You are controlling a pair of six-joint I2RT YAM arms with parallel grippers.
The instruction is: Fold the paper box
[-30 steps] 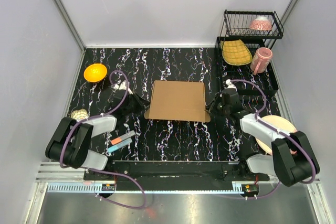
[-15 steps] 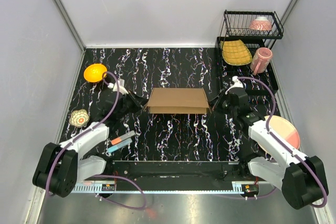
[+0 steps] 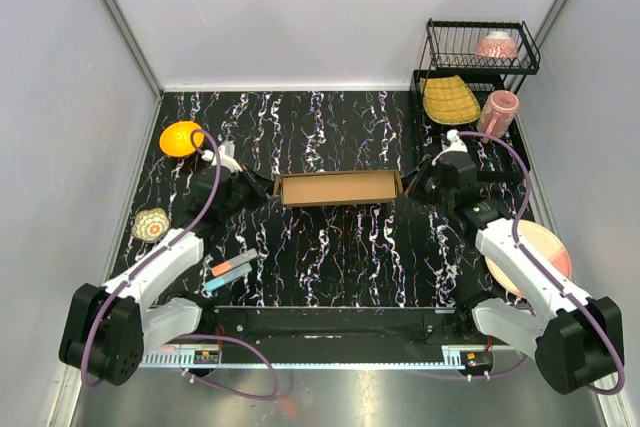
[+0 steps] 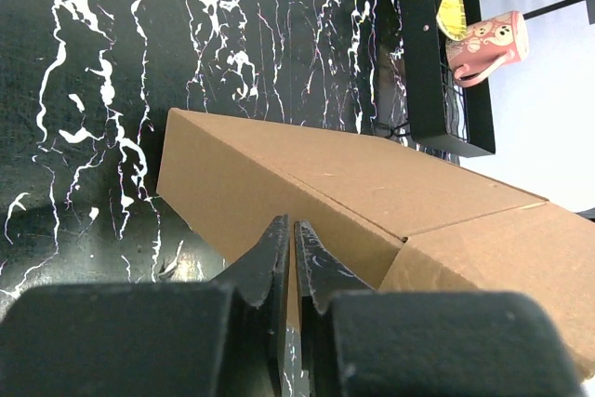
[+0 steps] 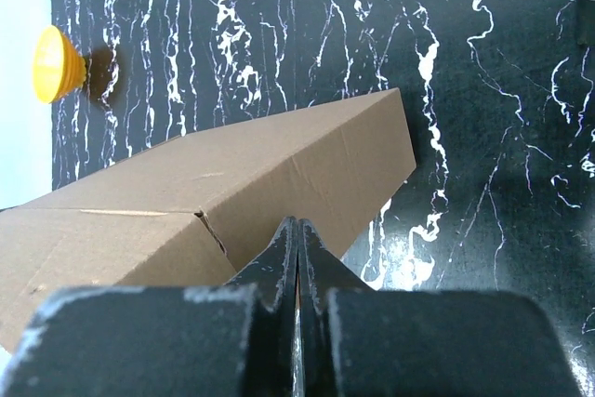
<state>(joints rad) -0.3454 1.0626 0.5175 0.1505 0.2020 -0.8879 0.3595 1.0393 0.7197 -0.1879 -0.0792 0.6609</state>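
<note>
Grips the paper box [image 3: 337, 187] at both ends, tipped up on a long edge at the middle of the surface [image 3: 330, 247]. Pinches its left wall with the left end effector [image 4: 289, 234], fingers all but together on thin cardboard. Clamps the right end likewise with the right end effector [image 5: 297, 230], fingers pressed together.

Bright, even light, soft shadows; wrist views blur up close

You are finding no readable text, label, brand or number anywhere: paper box [image 3: 338, 187] showing plain unprinted brown, pink mug [image 4: 483, 39] carrying only drawn figures.
</note>
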